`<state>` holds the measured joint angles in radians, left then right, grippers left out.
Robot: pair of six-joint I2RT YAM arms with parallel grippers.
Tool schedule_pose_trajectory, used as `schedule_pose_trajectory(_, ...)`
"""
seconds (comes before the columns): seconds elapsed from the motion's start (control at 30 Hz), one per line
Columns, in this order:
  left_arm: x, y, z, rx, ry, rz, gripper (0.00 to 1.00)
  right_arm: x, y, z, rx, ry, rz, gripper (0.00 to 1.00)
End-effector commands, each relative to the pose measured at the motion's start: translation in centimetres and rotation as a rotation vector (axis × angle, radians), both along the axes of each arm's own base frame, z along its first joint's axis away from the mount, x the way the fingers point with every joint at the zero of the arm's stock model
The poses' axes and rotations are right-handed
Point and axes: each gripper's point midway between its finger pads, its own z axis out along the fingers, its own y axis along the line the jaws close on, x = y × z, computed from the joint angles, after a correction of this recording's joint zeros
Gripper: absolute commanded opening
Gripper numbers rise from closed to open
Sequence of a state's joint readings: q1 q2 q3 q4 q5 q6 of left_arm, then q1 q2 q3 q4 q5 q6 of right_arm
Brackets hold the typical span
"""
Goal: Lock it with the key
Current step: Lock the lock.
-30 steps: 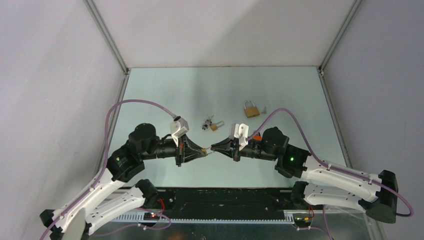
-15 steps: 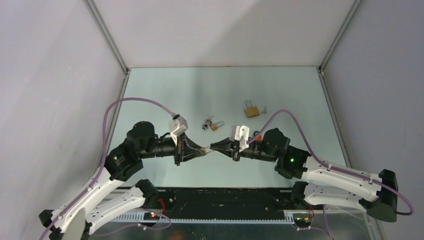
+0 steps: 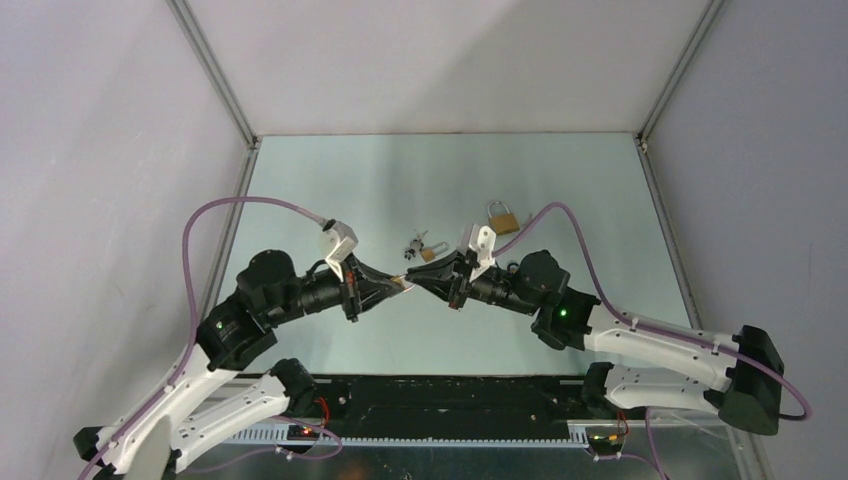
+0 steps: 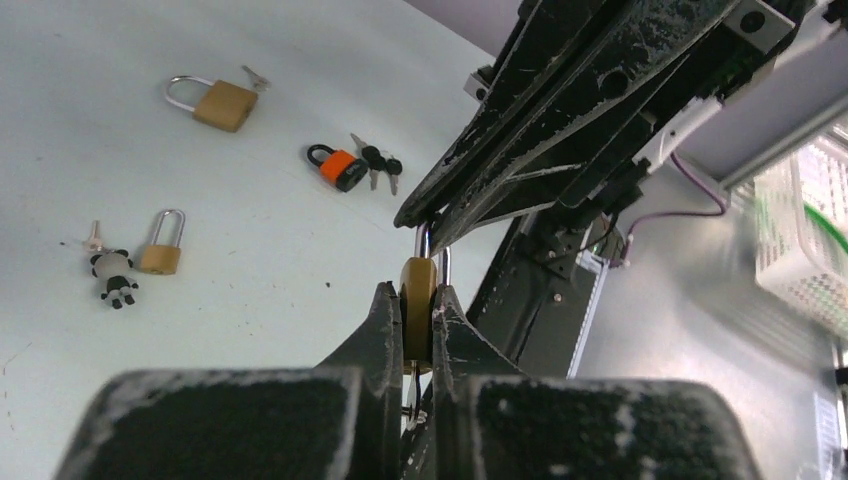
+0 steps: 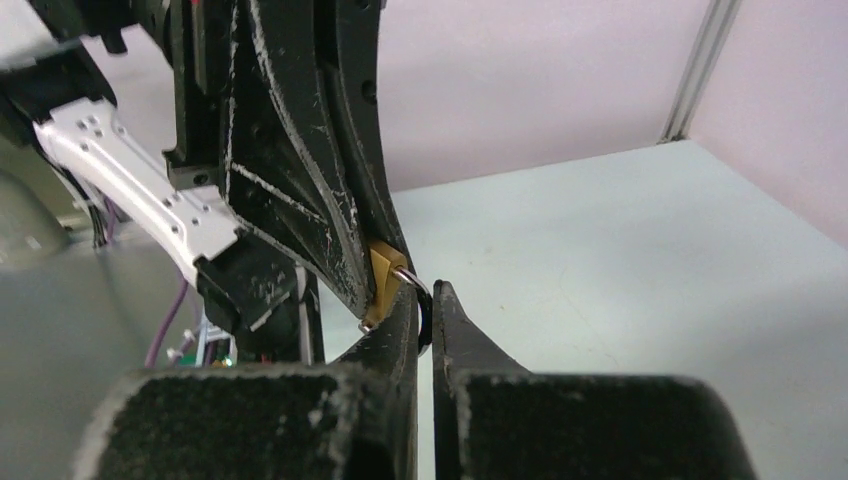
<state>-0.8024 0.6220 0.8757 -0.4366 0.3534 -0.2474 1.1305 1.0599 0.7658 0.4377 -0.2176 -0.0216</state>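
Note:
A small brass padlock [image 4: 418,298] is held in the air between both grippers, seen in the top view [image 3: 405,283] near the table's middle. My left gripper [image 4: 418,290] is shut on the padlock's body, also shown in the top view [image 3: 397,284]. My right gripper [image 5: 428,297] is shut on its steel shackle [image 5: 412,281] and meets the left one tip to tip [image 3: 420,277]. A metal ring [image 4: 412,385], hanging under the lock body between my left fingers, is mostly hidden. I cannot tell whether a key sits in the lock.
A larger brass padlock with a key [image 3: 503,218] lies behind the right arm. A small brass padlock beside a panda keychain [image 3: 424,247] lies just beyond the grippers. An orange padlock with keys [image 4: 340,166] lies on the table under the right arm.
Both grippers have moved away from the bases and a little left, carrying the padlock between them. The left wrist has swung outward. Both grips are unchanged.

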Motion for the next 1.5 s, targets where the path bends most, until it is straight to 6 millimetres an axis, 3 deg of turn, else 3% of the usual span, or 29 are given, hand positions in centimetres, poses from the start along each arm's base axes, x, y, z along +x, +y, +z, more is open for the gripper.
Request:
schedule_pose_trajectory(0.0, 3.4, -1.3, 7.9, -0.293, -0.166, 0.128, 0.0, -7.7, 2.5, 1.9, 0.102, 0.127, 0.373, 0.0)
schedule_pose_trajectory(0.2, 3.1, -2.3, 7.1, -0.25, -0.152, 0.071, 0.0, -7.5, 2.8, 1.5, 0.08, 0.115, 0.366, 0.0)
schedule_pose_trajectory(0.43, 1.8, -0.2, 6.3, -0.189, -0.212, 0.072, 0.0, -4.9, 0.5, 0.2, -0.012, 0.117, 0.258, 0.01)
schedule_pose_trajectory(0.5, 1.3, 0.1, 6.4, -0.193, -0.221, 0.06, 0.0, -4.5, -0.2, 0.4, -0.015, 0.129, 0.254, 0.13)
schedule_pose_trajectory(0.6, 0.7, 0.1, 6.2, -0.181, -0.221, 0.028, 0.0, -4.2, -1.2, 0.9, -0.007, 0.144, 0.256, 0.49)
schedule_pose_trajectory(0.67, 0.4, -0.1, 5.8, -0.16, -0.215, 0.003, 0.0, -3.7, -2.0, 1.0, -0.01, 0.166, 0.261, 0.61)
schedule_pose_trajectory(0.8, -0.1, -0.4, 5.1, -0.124, -0.2, -0.039, 0.0, -3.6, -2.9, 1.2, -0.012, 0.191, 0.291, 0.67)
schedule_pose_trajectory(0.97, -1.3, -1.1, 4.5, -0.101, -0.187, -0.135, 0.0, -3.5, -3.2, 1.7, 0.006, 0.204, 0.303, 0.61)
schedule_pose_trajectory(1.13, -3.0, -1.6, 4.0, -0.08, -0.175, -0.251, 0.0, -3.2, -3.6, 2.3, 0.023, 0.206, 0.297, 0.62)
schedule_pose_trajectory(1.2, -3.1, -1.6, 3.9, -0.077, -0.171, -0.265, 0.0, -3.2, -3.8, 2.4, 0.027, 0.222, 0.302, 0.55)
schedule_pose_trajectory(1.4, -3.5, -1.9, 4.0, -0.073, -0.157, -0.296, 0.0, -3.6, -3.8, 2.0, 0.011, 0.242, 0.336, 0.18)
schedule_pose_trajectory(1.47, -3.8, -2.0, 4.1, -0.075, -0.149, -0.316, 0.0, -3.8, -3.8, 1.7, -0.002, 0.226, 0.34, 0.0)
